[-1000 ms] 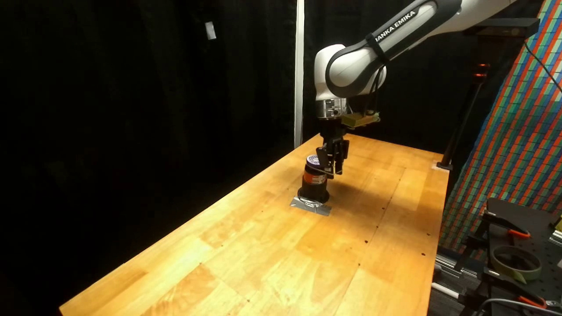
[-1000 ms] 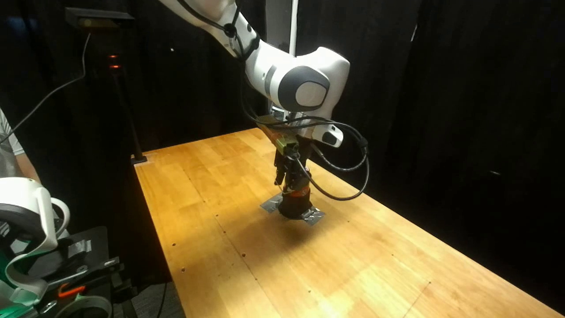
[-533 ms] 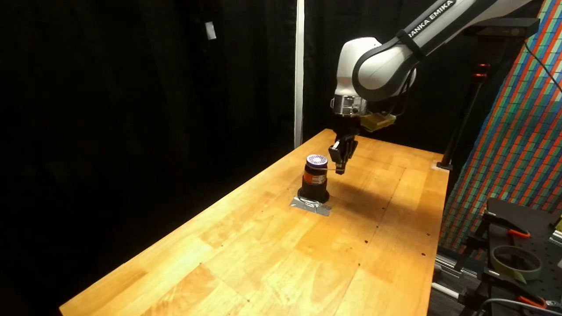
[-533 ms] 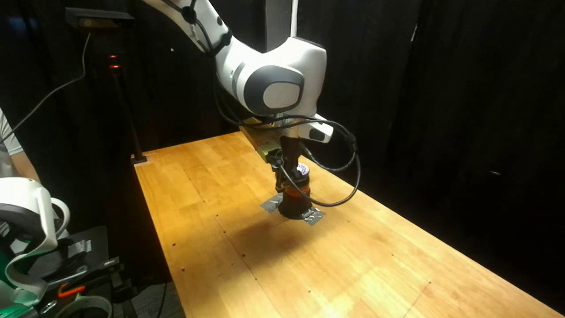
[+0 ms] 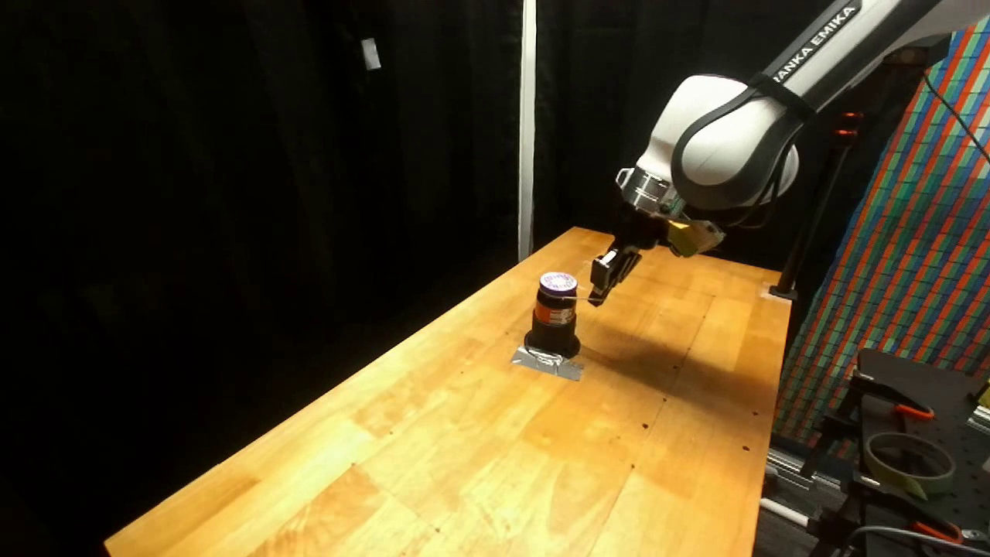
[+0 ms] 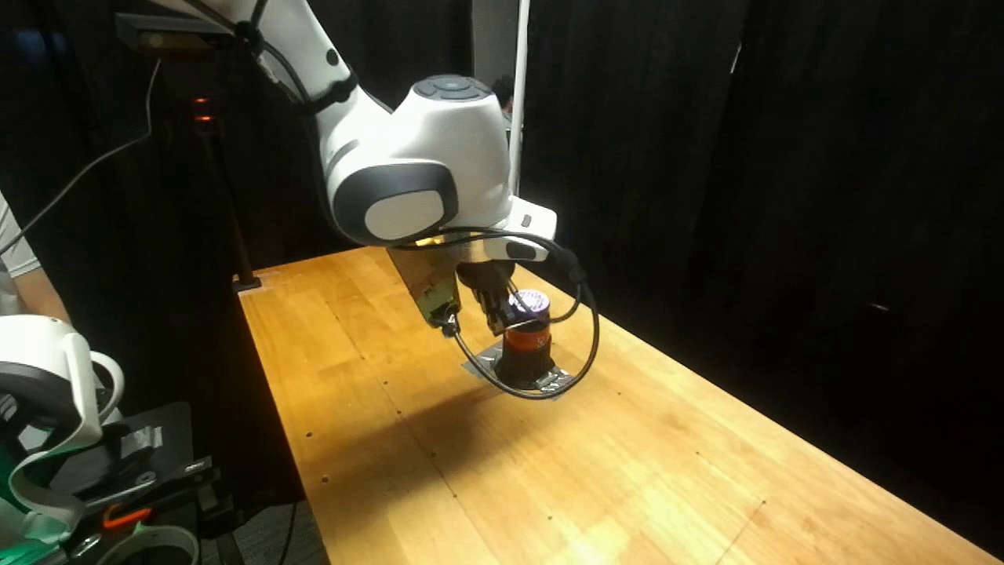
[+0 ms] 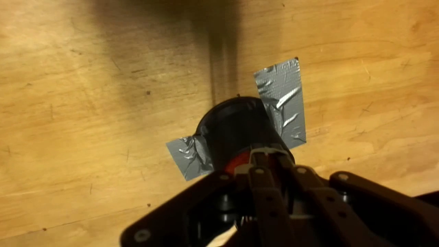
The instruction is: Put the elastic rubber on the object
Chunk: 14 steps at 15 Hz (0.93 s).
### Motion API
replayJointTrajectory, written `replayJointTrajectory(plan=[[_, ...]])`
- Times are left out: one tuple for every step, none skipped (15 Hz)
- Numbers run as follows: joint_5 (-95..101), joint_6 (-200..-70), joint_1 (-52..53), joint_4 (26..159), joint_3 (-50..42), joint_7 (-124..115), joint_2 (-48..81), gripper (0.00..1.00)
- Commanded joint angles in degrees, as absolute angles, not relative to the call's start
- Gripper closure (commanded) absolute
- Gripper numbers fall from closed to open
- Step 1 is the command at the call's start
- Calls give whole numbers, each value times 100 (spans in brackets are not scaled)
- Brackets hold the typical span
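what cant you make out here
Far side of the band: hidden by the jar in an exterior view.
Label: too small to read in both exterior views.
Whether the gripper is fully shut: blurred in the wrist view.
Base of the arm: cut off by the edge in both exterior views.

A black strip (image 5: 817, 43) along the white jointed robot arm (image 5: 723, 148) reads "RANKA EMIKA" in white, slanting upward.

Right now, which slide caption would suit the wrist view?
Claw partly hiding the jar, which tape fastens to the table at two sides.
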State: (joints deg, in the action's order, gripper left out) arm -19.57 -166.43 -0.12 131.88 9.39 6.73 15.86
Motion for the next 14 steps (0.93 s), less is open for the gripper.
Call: replayJointTrajectory(plan=[[-3105,-18235,-599,13878,1920,1703,1333,87],[-3402,-18657,-892,13900,2385,1956,1397,87],[-3527,-19013,-1234,13882,2870,2102,1496,87],[-3484,-19321,-1538,13853,3294,2097,1605,87],[-3292,-19596,-1905,13887,3739,1994,1698,87],[-3039,-19874,-2250,13920,4140,1850,1822,87],[-2766,-20158,-2584,13981,4499,1729,1955,87],[-2486,-20416,-2873,14056,4780,1639,2096,87],[-2244,-20537,-3117,14152,4975,1551,2181,76],[-2110,-20452,-3314,14249,5093,1471,2195,62],[-2460,-20186,-2874,14098,4759,1639,2034,81],[-2326,-20206,-3062,14160,4883,1600,2110,73],[-2264,-20224,-3172,14188,4939,1596,2164,65],[-2247,-20234,-3223,14195,4960,1597,2194,62]])
